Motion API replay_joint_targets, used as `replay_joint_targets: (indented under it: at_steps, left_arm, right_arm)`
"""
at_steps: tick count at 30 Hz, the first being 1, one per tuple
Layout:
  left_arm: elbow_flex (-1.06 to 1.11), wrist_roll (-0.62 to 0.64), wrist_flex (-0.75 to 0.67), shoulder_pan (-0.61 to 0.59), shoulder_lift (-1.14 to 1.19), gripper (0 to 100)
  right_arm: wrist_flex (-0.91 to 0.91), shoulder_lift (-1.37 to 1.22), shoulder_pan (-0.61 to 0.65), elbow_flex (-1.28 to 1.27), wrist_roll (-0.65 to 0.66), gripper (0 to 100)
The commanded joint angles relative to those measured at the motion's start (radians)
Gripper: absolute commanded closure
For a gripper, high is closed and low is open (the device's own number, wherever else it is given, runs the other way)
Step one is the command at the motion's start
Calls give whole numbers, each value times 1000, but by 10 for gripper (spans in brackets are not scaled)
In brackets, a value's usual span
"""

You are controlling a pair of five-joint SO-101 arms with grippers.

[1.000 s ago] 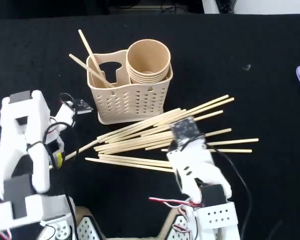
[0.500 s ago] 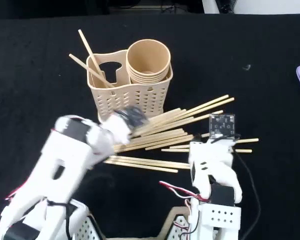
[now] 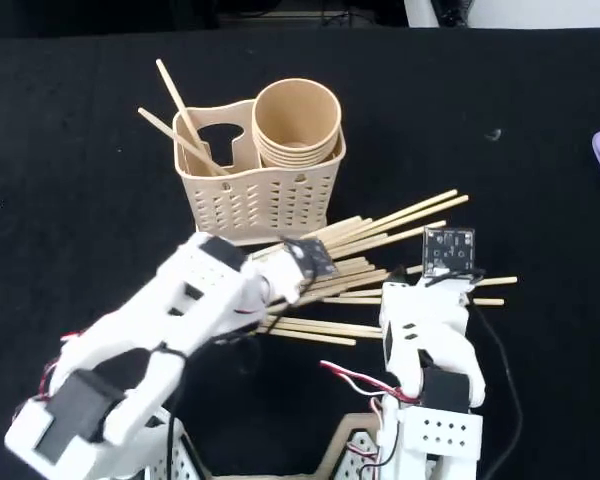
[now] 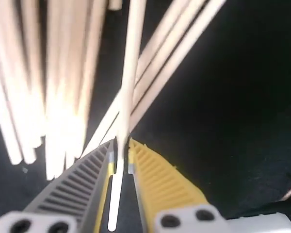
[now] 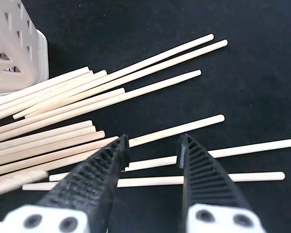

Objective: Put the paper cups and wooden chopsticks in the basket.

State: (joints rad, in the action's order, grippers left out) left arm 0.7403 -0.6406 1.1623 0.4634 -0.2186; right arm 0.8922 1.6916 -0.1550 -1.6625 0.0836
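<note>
Chopsticks (image 3: pixel 405 215) lie partly hidden under left gripper (image 3: pixel 318 262), whose fingers (image 4: pixel 155 177) pinch one.

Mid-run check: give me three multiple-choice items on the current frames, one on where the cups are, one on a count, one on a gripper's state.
1. Where is the stack of paper cups relative to the basket?
A) beside it on the table
B) inside it
C) under it

2. How many chopsticks stand in the basket?
A) none
B) six
C) two

3. The right gripper is:
A) open
B) shut on a chopstick
C) shut on a cup

Answers:
1 B: the cups sit nested in one compartment.
2 C: two sticks lean out of the other compartment.
3 A: its jaws stand apart above the loose chopsticks.
</note>
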Motion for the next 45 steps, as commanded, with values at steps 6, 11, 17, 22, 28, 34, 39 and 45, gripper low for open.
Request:
replay_joint_targets:
  at_steps: [6, 11, 17, 22, 28, 34, 39, 45]
  left_arm:
    - [-114, 12, -2, 47, 91, 827]
    - [-113, 6, -32, 35, 98, 827]
    - [-88, 8, -141, -30, 104, 826]
    - [-51, 6, -163, -38, 104, 827]
    - [-12, 6, -164, -38, 104, 827]
    - [-1, 6, -138, -8, 95, 976]
    - [-7, 8, -84, 45, 92, 972]
    - [-7, 12, -38, 96, 92, 970]
  right_arm:
    - [-21, 15, -15, 54, -2, 828]
    - [-21, 15, -15, 54, -2, 828]
    - [-20, 15, -15, 54, -2, 828]
    - [-20, 15, -15, 54, -2, 828]
    - [-20, 15, -15, 54, -2, 828]
    - [-21, 15, -15, 54, 0, 827]
    - [-21, 15, -14, 54, 0, 826]
    - [-21, 15, -14, 54, 0, 826]
